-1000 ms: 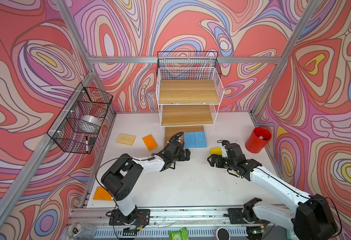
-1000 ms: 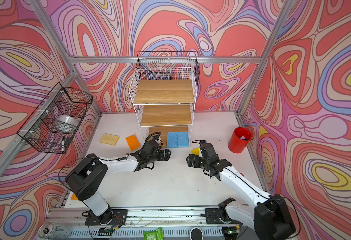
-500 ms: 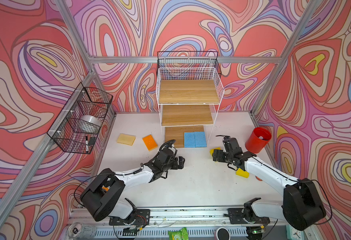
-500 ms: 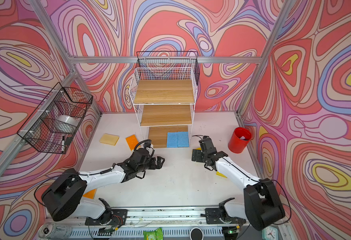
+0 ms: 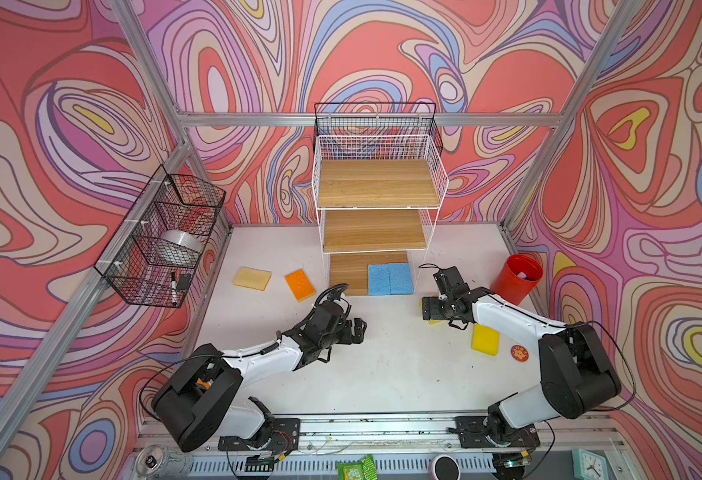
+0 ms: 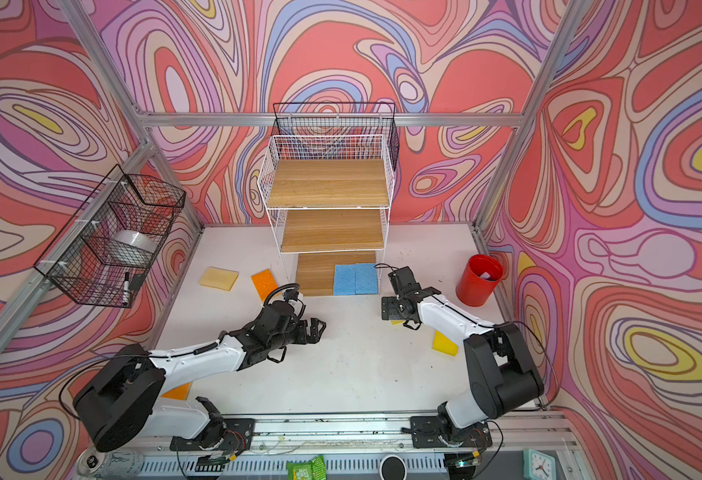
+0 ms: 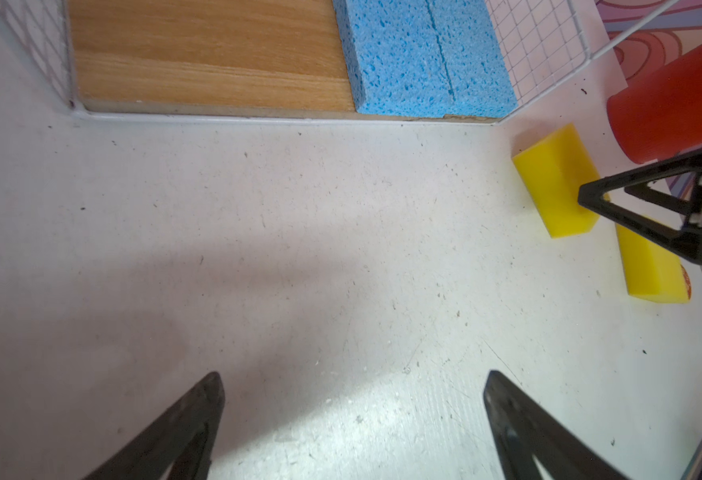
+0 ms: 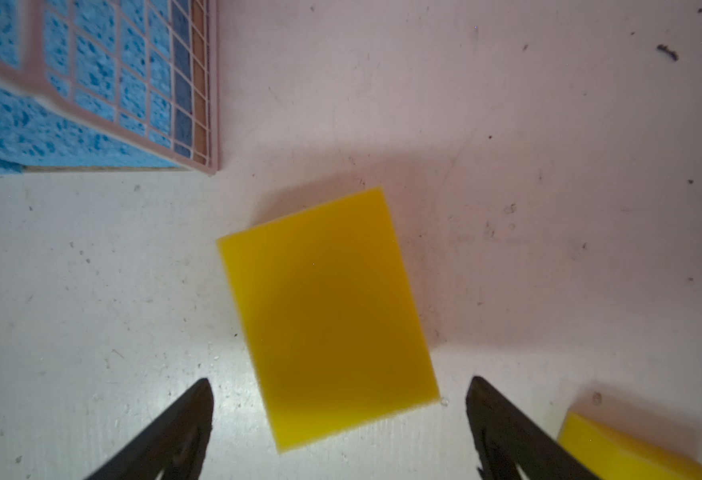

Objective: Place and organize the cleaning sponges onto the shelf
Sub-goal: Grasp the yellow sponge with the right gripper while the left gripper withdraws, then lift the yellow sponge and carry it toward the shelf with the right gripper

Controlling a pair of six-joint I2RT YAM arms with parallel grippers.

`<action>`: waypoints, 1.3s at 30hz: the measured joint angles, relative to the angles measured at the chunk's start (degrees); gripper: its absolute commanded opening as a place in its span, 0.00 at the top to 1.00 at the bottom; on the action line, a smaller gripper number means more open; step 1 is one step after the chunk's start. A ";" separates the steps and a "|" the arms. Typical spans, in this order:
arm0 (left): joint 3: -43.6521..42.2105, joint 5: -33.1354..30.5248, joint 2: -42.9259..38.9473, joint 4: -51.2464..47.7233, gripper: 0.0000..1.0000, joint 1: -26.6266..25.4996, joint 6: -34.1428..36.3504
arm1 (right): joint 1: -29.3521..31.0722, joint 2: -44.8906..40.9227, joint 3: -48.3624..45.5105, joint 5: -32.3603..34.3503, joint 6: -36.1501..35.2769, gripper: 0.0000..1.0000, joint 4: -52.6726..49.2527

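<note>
The shelf (image 5: pixel 378 187) stands at the back. Two blue sponges (image 5: pixel 390 279) (image 7: pixel 424 58) lie side by side on its bottom board. My right gripper (image 5: pixel 434 311) (image 8: pixel 341 386) hangs open, pointing down over a yellow sponge (image 8: pixel 324 307) (image 7: pixel 553 178) that lies flat on the table between its fingertips, untouched. A second yellow sponge (image 5: pixel 485 339) (image 8: pixel 615 453) lies nearer the front. My left gripper (image 5: pixel 359 330) (image 7: pixel 351 382) is open and empty over bare table at mid-table. An orange sponge (image 5: pixel 299 284) and a tan-side-up one (image 5: pixel 252 278) lie left of the shelf. Another orange sponge (image 6: pixel 177 390) peeks out by the left arm's base.
A red cup (image 5: pixel 516 279) stands at the right wall beside the right arm. A small red-orange disc (image 5: pixel 519 353) lies next to the second yellow sponge. Black wire baskets (image 5: pixel 162 241) hang on the left wall, and another (image 5: pixel 376 124) hangs behind the shelf's top.
My left gripper has drawn back from the shelf's bottom tier toward mid-table. The right arm's elbow has swung inward, uncovering the second yellow sponge, while its gripper stays over the first.
</note>
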 measured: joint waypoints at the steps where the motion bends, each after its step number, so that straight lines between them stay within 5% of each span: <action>1: 0.00 0.28 0.00 0.02 0.01 0.02 0.00 | 0.00 0.46 0.28 -0.15 -0.13 0.02 -0.24; 14: 0.00 3.15 0.00 0.07 0.02 1.05 0.00 | -0.04 7.87 4.59 -2.89 -1.92 0.05 -2.32; 29: -4.09 3.10 -5.68 -0.17 0.04 1.42 -0.35 | -1.14 9.79 6.21 -5.11 -2.97 0.36 -2.62; 39: -4.55 3.06 -11.17 -2.95 0.06 1.42 -0.66 | -1.11 -0.26 2.73 -7.85 -1.44 0.37 -2.40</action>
